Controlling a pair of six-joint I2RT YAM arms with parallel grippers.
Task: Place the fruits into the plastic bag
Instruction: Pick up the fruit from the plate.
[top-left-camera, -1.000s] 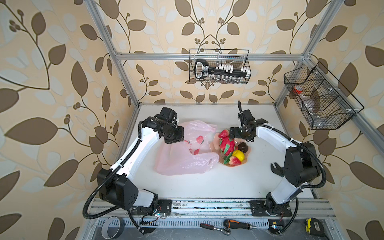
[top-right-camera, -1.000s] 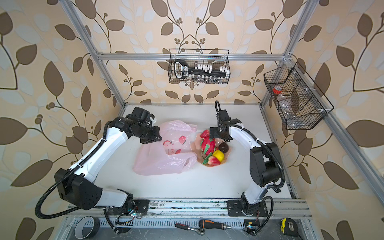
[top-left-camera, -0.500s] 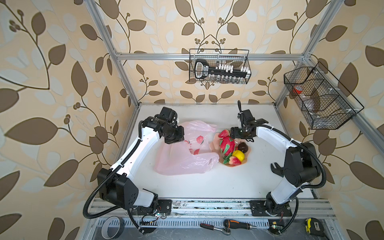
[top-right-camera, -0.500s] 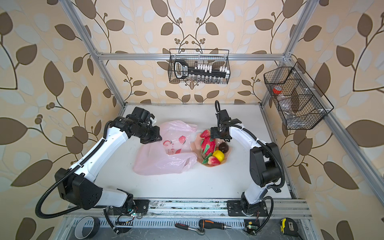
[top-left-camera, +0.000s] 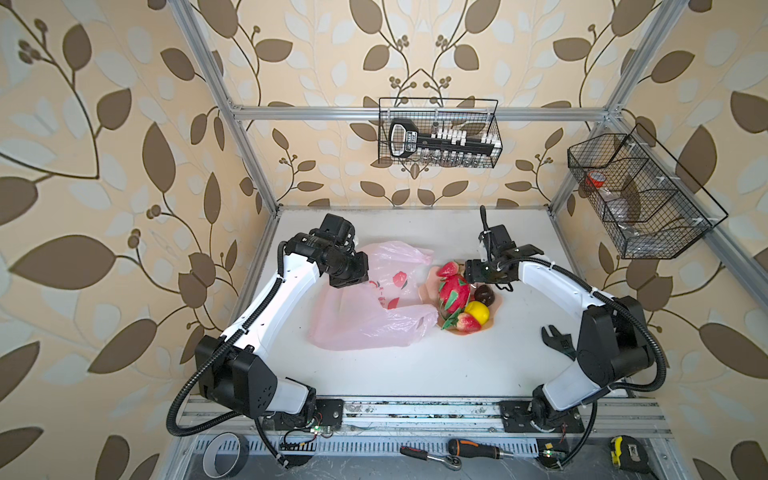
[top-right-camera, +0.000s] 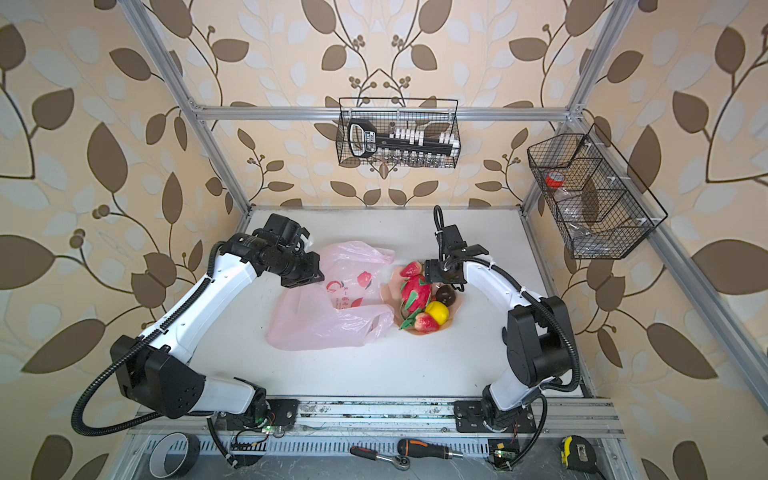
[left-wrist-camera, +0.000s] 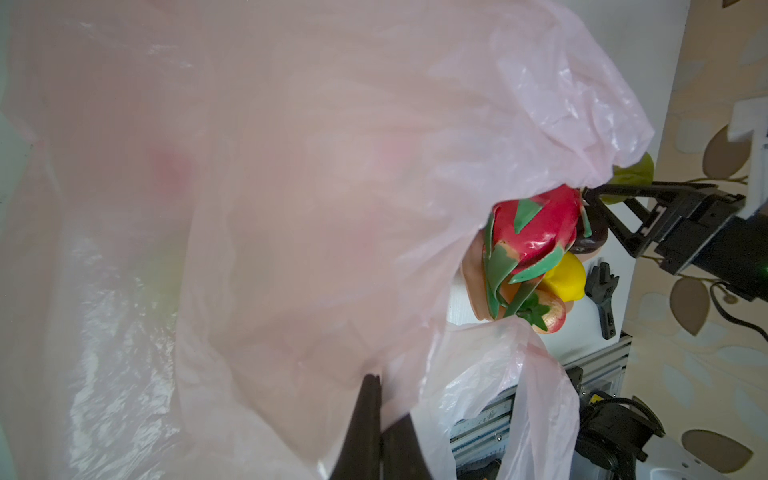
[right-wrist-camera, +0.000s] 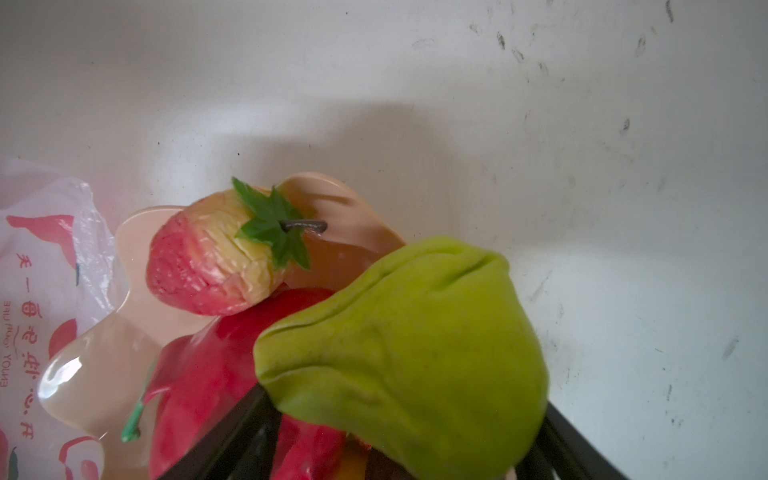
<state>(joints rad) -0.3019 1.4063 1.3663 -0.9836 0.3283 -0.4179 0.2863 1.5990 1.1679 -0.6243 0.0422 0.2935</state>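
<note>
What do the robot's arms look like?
They are twins. The left arm and the right arm both have smooth white shells and chunky black joints. A ribbed black hose loops out near each base. The fingers are thin and black, with triangle-shaped holes in them. There is a tiny green light by each base.

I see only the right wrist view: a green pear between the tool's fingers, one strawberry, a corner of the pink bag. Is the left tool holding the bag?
Observer: Yes, the left tool is shut on the plastic bag's upper film.
Operator: Which fruits are hidden from me?
Observer: A lemon, a dark brown fruit and a second strawberry, all on the plate.
Operator: Any obstacle near my arm?
Observer: A black wrench lies on the table beside the right arm's shoulder.
</note>
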